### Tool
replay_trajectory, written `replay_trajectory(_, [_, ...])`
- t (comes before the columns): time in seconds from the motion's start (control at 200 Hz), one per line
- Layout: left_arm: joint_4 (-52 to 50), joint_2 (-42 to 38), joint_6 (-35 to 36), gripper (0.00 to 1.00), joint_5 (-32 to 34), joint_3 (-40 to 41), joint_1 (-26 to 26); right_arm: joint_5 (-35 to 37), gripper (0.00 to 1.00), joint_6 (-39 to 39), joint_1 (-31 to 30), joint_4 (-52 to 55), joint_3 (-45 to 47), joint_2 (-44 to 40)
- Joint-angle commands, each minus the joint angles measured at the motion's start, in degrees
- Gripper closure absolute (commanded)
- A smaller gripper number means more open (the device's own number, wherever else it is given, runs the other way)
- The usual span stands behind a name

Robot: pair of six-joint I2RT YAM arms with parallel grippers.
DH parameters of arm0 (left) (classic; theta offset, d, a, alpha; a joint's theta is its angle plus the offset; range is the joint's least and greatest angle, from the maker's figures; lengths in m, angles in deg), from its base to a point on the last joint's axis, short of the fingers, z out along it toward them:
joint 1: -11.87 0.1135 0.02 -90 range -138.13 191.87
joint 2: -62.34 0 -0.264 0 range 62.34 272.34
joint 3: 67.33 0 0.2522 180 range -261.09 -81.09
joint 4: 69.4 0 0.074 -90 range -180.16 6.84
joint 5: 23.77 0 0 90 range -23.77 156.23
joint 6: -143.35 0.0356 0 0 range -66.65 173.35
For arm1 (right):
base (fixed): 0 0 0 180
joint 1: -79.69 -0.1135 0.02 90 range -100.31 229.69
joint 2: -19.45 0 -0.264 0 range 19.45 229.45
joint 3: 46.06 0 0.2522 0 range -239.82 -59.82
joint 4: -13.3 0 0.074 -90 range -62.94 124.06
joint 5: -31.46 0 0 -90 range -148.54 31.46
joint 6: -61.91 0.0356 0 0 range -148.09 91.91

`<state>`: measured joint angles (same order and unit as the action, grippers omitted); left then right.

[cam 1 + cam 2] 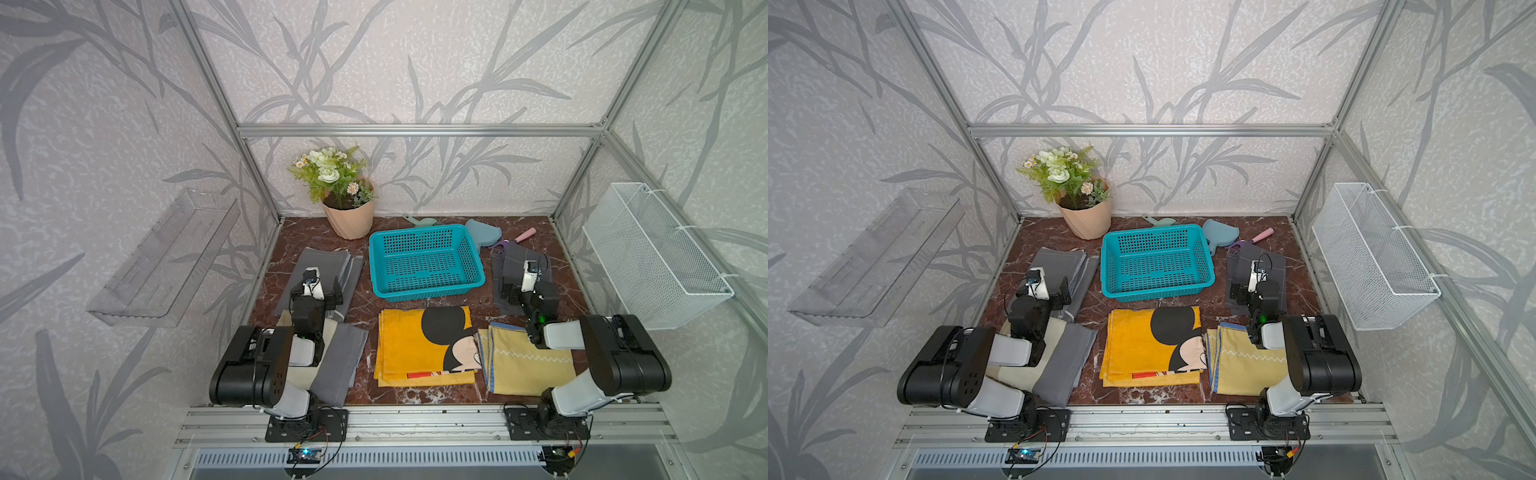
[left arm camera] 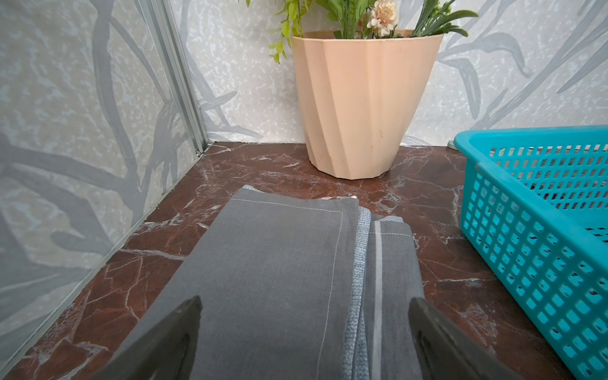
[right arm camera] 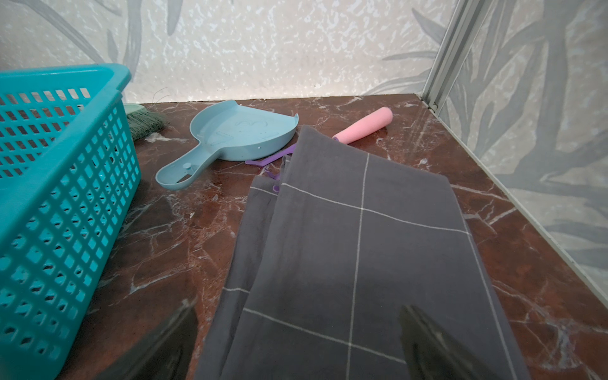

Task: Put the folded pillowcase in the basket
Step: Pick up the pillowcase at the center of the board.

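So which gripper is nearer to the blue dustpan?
Right. The right gripper is over the dark checked cloth beside the dustpan; the left gripper is left of the teal basket, over a grey cloth.

basket: teal, grid holes. bench: dark red-brown marble, white veins. middle pillowcase: orange-yellow, black-eared cartoon mouse print. mustard cloth: blue edge, white zigzag. grey cloth: plain, white stitching. charcoal cloth: thin white check. pot peach, dustpan pale blue, handle pink. walls pale, grey leaf pattern.
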<state>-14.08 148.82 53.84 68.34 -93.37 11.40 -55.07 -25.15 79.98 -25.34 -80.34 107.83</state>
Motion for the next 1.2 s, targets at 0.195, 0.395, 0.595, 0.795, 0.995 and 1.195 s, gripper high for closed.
replay_trajectory(0.195, [-19.99,-12.38,-3.5,0.0,1.71,-10.86,1.38,3.21,0.01,2.89,0.06,24.41,-8.32,-24.35])
replay_trajectory(0.395, [-39.91,-18.58,-9.37,0.0,0.35,-24.07,1.25,-2.45,0.0,4.04,-3.01,51.44,-27.85,-24.06])
replay_trajectory(0.595, [-58.67,-17.09,-16.22,0.0,7.27,-32.99,1.3,-3.11,0.01,2.82,-16.63,64.93,-40.31,-19.16])
replay_trajectory(0.795, [-67.65,-11.61,-20.58,0.0,-4.13,-37.51,0.84,-6.2,0.01,7.96,-27.35,75.03,-51.22,-10.78])
replay_trajectory(0.995, [-67.41,-14.91,-22.56,0.0,-14.05,-31.61,-5.77,-5.02,0.01,15.44,-33.18,75.73,-43.21,-11.84])
replay_trajectory(1.195, [-70.84,-17.94,-24.78,0.0,-12.57,-27.33,-17.45,-4.02,0.01,21.45,-36.41,75.78,-32.76,-15.6])
